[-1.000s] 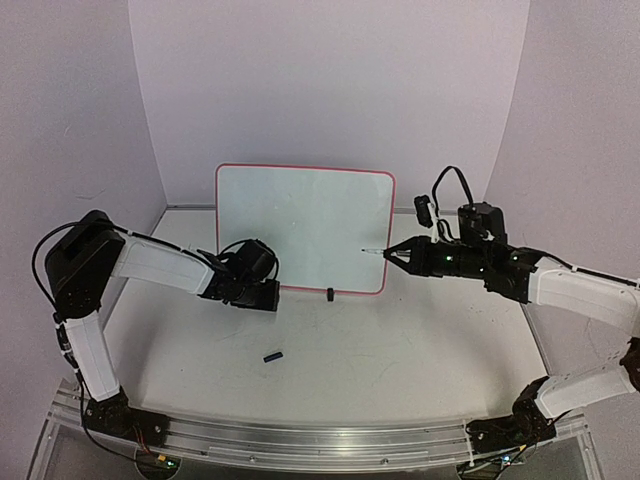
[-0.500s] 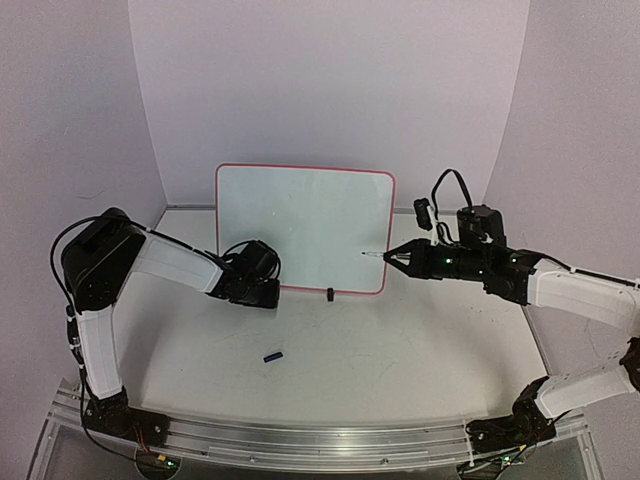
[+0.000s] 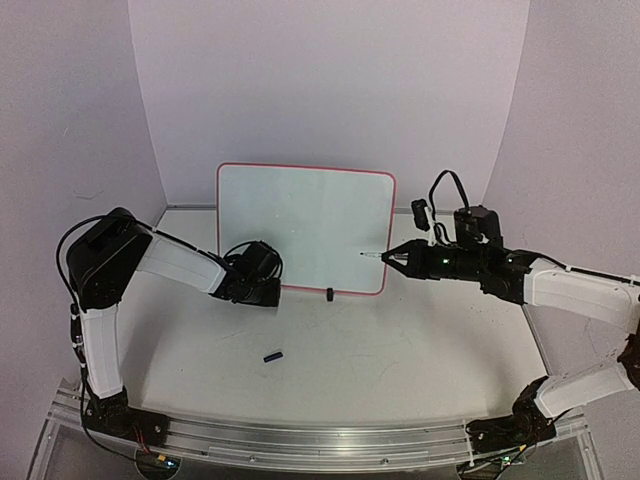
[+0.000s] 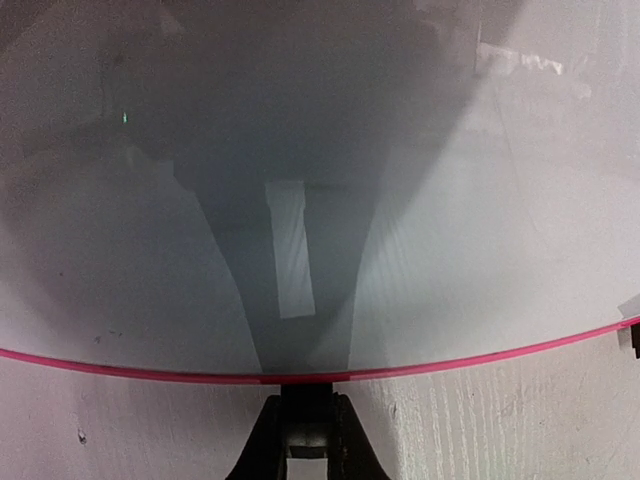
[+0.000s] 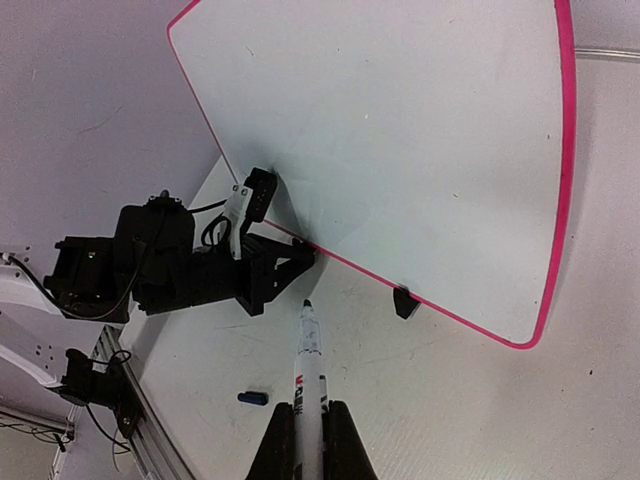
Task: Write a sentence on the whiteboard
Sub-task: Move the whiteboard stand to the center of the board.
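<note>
Okay, the whiteboard (image 3: 305,225) stands upright at the back middle of the bench (image 3: 400,360), tilted slightly back on its feet, face toward the arms so both can reach it. The face is blank, so writing is not yet begun by my read. The left hand (image 4: 303,400) is clenched on the bottom red rim near the lower left corner, probably to brace the board against the push of writing. The right hand (image 5: 307,420) grasps a pen (image 5: 308,365) by its barrel, uncapped tip pointing at the lower right part of the board, lined up for a stroke. A small dark cap (image 3: 272,356) lies on the bench in front, well apart from both hands, out of the way. One black foot (image 3: 328,293) shows under the rim. The other is hidden, likely at or behind the left hand, so I cannot tell whether that hand pinches rim, foot or both. Whether the pen tip touches the board is unclear: near in the top view, a gap in the right wrist view. The left wrist view shows only glare and shadow on the board, and both wrist views cut the fingers off at the bottom edge.
</note>
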Available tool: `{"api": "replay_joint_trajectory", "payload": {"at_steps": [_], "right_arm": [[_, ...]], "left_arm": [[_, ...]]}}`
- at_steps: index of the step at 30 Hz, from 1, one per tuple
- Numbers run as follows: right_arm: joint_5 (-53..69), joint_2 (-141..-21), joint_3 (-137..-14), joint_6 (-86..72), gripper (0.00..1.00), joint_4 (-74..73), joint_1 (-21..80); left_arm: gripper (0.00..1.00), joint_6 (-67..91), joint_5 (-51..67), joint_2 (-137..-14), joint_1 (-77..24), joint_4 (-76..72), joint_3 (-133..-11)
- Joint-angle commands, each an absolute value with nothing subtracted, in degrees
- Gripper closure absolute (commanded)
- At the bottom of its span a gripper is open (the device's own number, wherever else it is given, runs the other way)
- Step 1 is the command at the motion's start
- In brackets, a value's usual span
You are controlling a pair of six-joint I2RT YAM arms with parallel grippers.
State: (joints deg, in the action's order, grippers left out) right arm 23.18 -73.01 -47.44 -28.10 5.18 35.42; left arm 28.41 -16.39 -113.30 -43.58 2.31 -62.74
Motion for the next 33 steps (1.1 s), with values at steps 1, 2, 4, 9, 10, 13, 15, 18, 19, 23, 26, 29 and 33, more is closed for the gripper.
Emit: {"api": "replay_joint_trajectory", "payload": {"at_steps": [1, 2, 4, 9, 10, 13, 15, 18, 19, 23, 26, 29, 33], "right_arm": [[22.22, -72.83, -47.33, -27.83, 1.00, 8.05, 35.70], [22.05, -72.65, -47.17, -27.85, 1.00, 8.08, 35.70], [21.79, -72.30, -46.87, -27.80, 1.00, 8.09, 35.70], [21.26, -71.29, -46.00, -27.82, 1.00, 8.17, 35.68], [21.19, -71.08, -45.80, -27.86, 1.00, 8.17, 35.68], [20.89, -70.25, -45.08, -28.00, 1.00, 8.17, 35.69], [20.43, -69.61, -44.55, -28.16, 1.00, 8.17, 35.69], [19.73, -68.93, -43.90, -28.30, 1.00, 8.17, 35.68], [19.62, -68.80, -43.80, -28.33, 1.00, 8.17, 35.69], [19.60, -68.42, -43.70, -28.45, 1.00, 8.17, 35.68], [19.89, -68.01, -43.63, -28.33, 1.00, 8.17, 35.68], [19.91, -67.39, -43.38, -27.93, 1.00, 8.17, 35.68], [20.05, -66.66, -43.52, -27.24, 1.00, 8.17, 35.68]], "left_arm": [[1.00, 30.39, -18.67, -112.90, -44.98, 0.26, -63.39], [1.00, 31.35, -19.75, -112.62, -45.81, 0.32, -63.29], [1.00, 33.83, -22.61, -112.40, -47.95, 1.78, -63.94], [1.00, 43.32, -27.21, -113.57, -53.26, 6.78, -66.09], [1.00, 45.36, -27.31, -113.99, -54.08, 7.71, -66.48], [1.00, 50.72, -26.62, -115.02, -55.35, 10.70, -67.62], [1.00, 53.34, -25.69, -115.05, -55.72, 11.44, -67.77], [1.00, 54.92, -24.02, -115.24, -56.78, 11.21, -68.53], [1.00, 55.15, -23.79, -115.44, -57.15, 11.51, -68.98], [1.00, 54.82, -21.99, -114.84, -57.61, 10.63, -68.39], [0.80, 53.51, -21.47, -112.91, -57.91, 8.22, -65.95], [0.56, 52.97, -20.63, -110.68, -58.01, 6.79, -63.55], [0.30, 51.52, -19.56, -106.65, -58.20, 6.46, -60.61]]}}
